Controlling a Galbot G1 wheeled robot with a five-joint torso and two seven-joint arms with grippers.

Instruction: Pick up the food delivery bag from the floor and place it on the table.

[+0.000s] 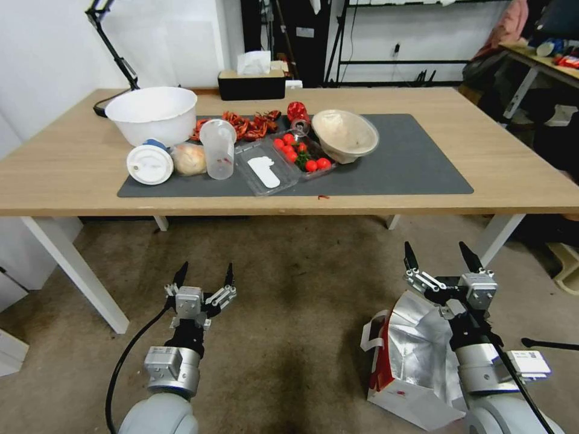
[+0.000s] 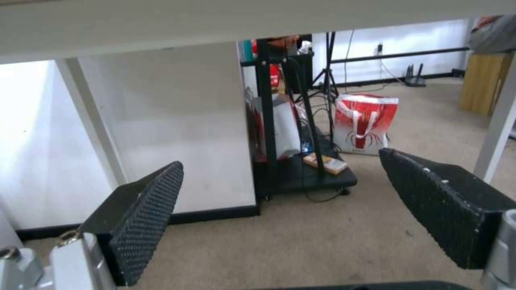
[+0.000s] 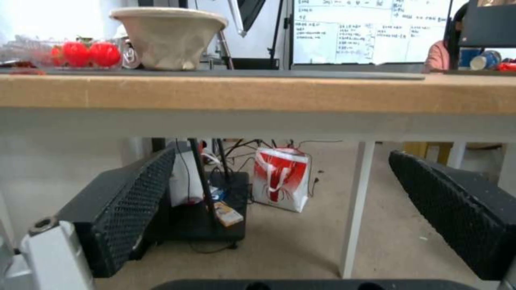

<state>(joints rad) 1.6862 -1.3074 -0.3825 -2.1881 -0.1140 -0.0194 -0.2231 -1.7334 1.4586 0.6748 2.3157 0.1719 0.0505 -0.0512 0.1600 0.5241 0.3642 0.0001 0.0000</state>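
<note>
The food delivery bag rests on the floor at the lower right, white with a red side panel, its mouth gaping on silver foil lining, a white strap handle at its left. My right gripper is open just above and beyond the bag, holding nothing, its fingers pointing at the table. In the right wrist view that gripper faces the table's front edge. My left gripper is open over bare carpet to the left. Its wrist view has that gripper looking under the tabletop.
On the dark grey mat stand a white bowl, a paper bowl, a plastic cup and a tomato tray. White table legs flank the floor space. Beyond sit a black cart and a small red-and-white bag.
</note>
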